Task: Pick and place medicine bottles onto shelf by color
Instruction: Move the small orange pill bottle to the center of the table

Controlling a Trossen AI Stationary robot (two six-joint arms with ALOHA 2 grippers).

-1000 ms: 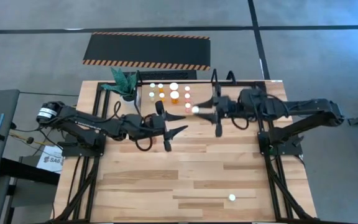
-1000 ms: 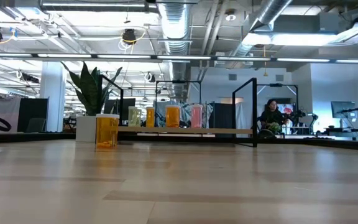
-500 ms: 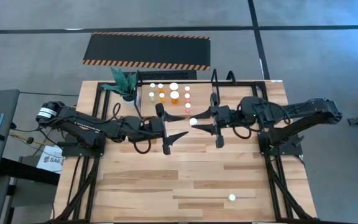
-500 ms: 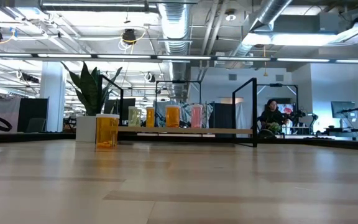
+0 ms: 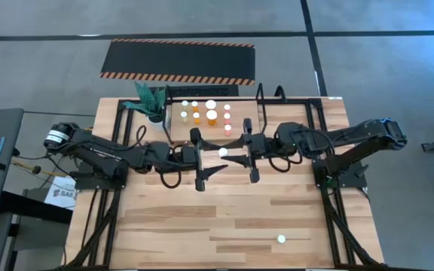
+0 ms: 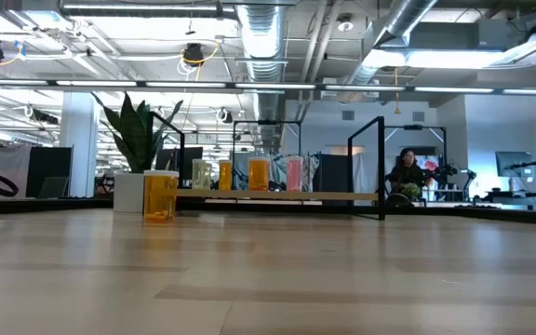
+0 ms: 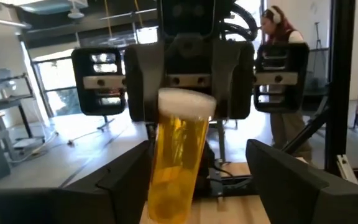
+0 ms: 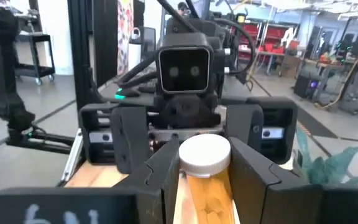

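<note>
2 dark, jointed arms with black cables looping beside the links. Left gripper [image 5: 202,159] and right gripper [image 5: 249,151] matte black, each with 2 long tapered fingers. White label on the left base.

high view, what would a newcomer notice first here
The two arms meet nose to nose above the table's middle: the right claw is shut on a yellow bottle, with the left claw open around it. Behind them, a row of white-capped bottles stands on the shelf beside a green plant.
</note>
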